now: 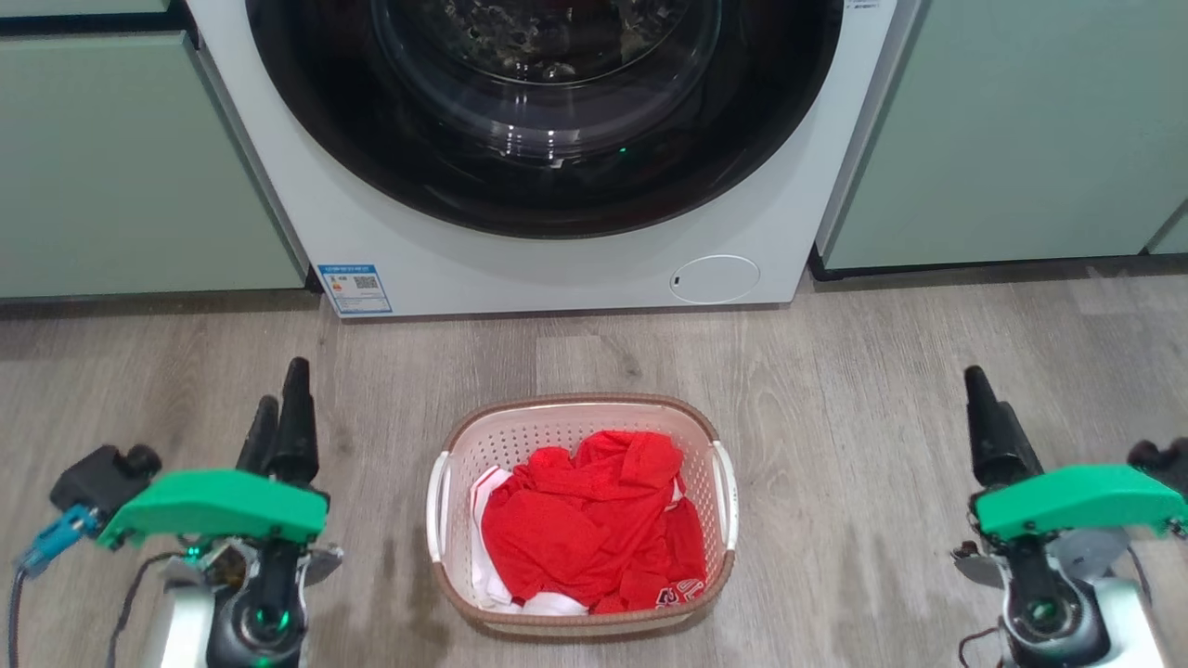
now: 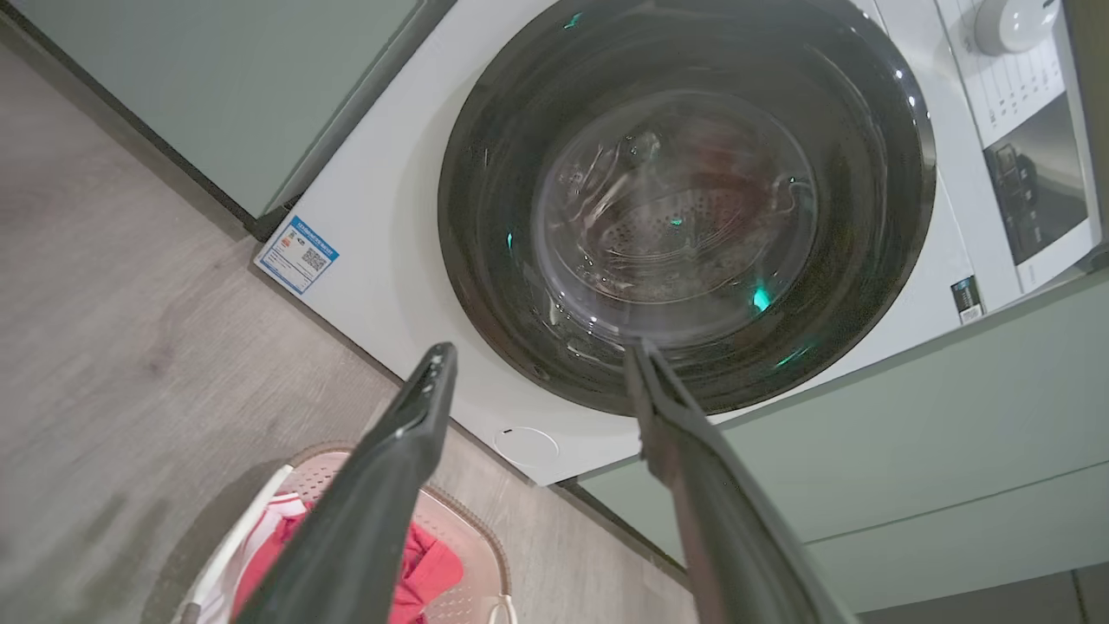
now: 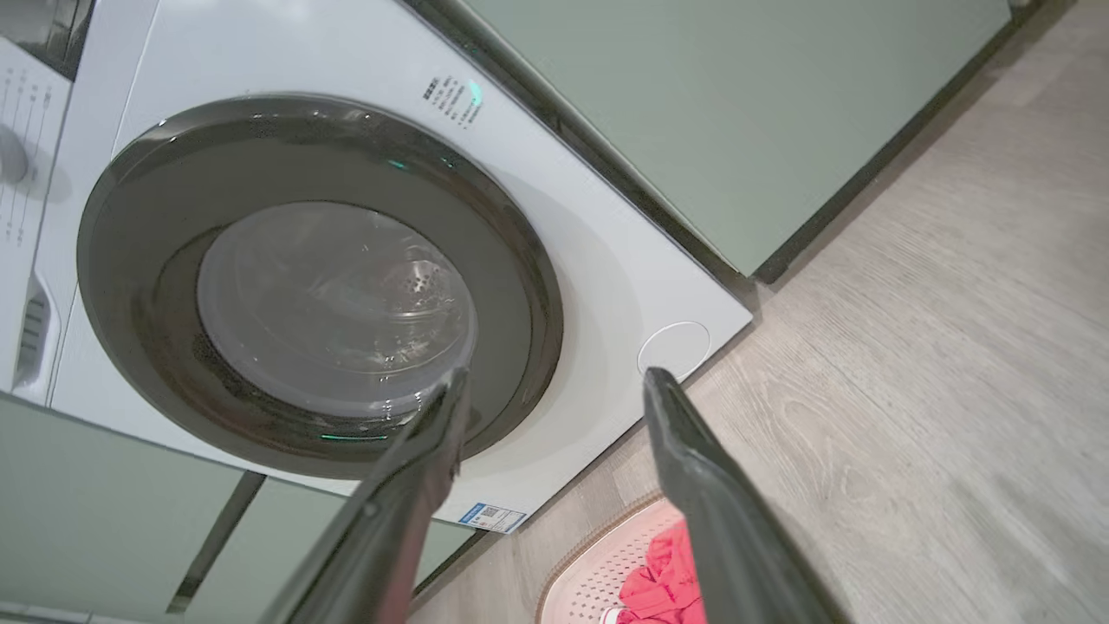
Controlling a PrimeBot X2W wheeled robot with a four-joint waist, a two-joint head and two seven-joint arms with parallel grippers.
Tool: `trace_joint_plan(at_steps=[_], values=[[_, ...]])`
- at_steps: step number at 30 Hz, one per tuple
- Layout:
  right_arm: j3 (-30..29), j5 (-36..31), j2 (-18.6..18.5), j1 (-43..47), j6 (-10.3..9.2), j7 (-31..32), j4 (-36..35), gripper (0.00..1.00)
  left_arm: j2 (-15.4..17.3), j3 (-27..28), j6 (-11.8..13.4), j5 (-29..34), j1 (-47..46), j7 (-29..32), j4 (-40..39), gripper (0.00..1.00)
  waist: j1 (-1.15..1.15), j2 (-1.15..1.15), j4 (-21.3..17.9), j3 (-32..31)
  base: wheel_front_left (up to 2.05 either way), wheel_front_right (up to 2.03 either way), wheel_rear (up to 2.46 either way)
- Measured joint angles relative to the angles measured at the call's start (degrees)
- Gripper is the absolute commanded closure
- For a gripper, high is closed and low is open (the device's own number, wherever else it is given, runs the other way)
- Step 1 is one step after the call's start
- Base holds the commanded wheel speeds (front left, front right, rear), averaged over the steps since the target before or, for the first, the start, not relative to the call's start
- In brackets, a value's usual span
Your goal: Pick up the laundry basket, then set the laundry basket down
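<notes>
**Inspector:** What is recorded in the head view?

**Recorder:** A small cream-white perforated plastic laundry basket (image 1: pixel 580 404) with a brown woven-look rim is seen standing on the grey wood-look floor (image 1: pixel 882 390). It is set in front of a white front-loading washing machine (image 1: pixel 557 269). Crumpled red clothing (image 1: pixel 594 520) is held inside it. The left gripper (image 1: pixel 281 390) and right gripper (image 1: pixel 976 382) are placed well apart from the basket, one on each side. Nothing is touched.

**Inspector:** And the left wrist view?

**Recorder:** The fingers (image 2: pixel 416 407) are spread apart and nothing is held between them. The basket's rim is seen low, beneath them.

**Inspector:** The right wrist view?

**Recorder:** Here too the fingers are spread and empty, and the basket is seen at the bottom edge.

**Inspector:** Which step is in hand?

**Recorder:** The pick-up is judged not yet begun. Both grippers would need to be brought inward and down to the white side handles (image 1: pixel 727 492). They would then need to be closed evenly so that the load is lifted level.
</notes>
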Motion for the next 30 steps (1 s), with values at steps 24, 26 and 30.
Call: trace_joint_plan(at_steps=[24,26,30], values=[[6.2,-21.5,-0.1,-1.6,0.0,-4.0,1.4,0.0,7.9,-18.3,10.3,15.2,-4.5,-3.8,2.7,0.0,0.0,0.0,0.2,0.0,0.0,0.0,0.0],[6.2,-22.5,-0.1,-2.1,0.0,-4.3,2.0,0.0,7.9,-19.1,9.8,15.3,-4.8,-4.2,2.9,0.0,0.0,0.0,0.2,0.1,0.0,0.0,0.0],[6.8,-24.9,-0.2,-2.6,0.0,-4.9,3.0,0.0,7.9,-20.5,6.6,15.5,-4.8,-4.8,3.8,0.0,0.0,0.0,0.1,0.0,0.0,0.0,0.0]])
